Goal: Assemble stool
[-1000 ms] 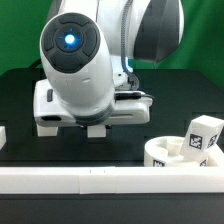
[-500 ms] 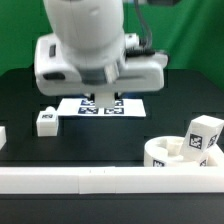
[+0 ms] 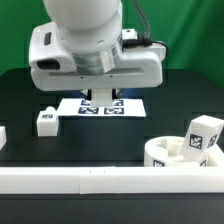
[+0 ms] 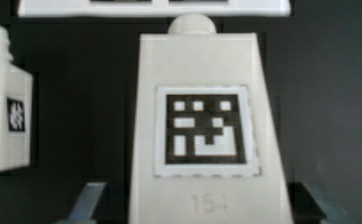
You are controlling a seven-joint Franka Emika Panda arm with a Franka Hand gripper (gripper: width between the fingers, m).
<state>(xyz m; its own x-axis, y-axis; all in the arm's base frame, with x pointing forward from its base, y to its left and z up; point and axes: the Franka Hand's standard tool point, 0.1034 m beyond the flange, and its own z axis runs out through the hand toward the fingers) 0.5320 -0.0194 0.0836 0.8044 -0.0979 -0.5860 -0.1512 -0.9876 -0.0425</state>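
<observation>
The hand [image 3: 102, 97] hangs above the marker board [image 3: 135, 105] at the middle of the black worktop [image 3: 100, 140], with the bulky arm filling the upper part of the exterior view. In the wrist view a tapered leg [image 4: 204, 110], tag face to the camera and peg end pointing away, lies between the two fingers [image 4: 93, 200]. Each finger's black pad presses against the leg's wide end, so the hand clamps it. A second leg [image 4: 0, 100] lies at that view's left edge, with a wide black gap between them, and a white strip [image 4: 151, 7] crosses just beyond the peg. In the exterior view a small leg [image 3: 45, 121] sits alone on the exterior view's left, near the board's corner but apart from it, with bare worktop all round. The seat [image 3: 160, 155] rests at the exterior view's right, close against the long front rail [image 3: 80, 180]. A tilted leg [image 3: 203, 135] rises at its far side, whether inside the ring or behind it is unclear. The rail closes the whole near edge, and a white piece [image 3: 3, 135] pokes in at the left edge. The widest open room is the black stretch between board and rail.
</observation>
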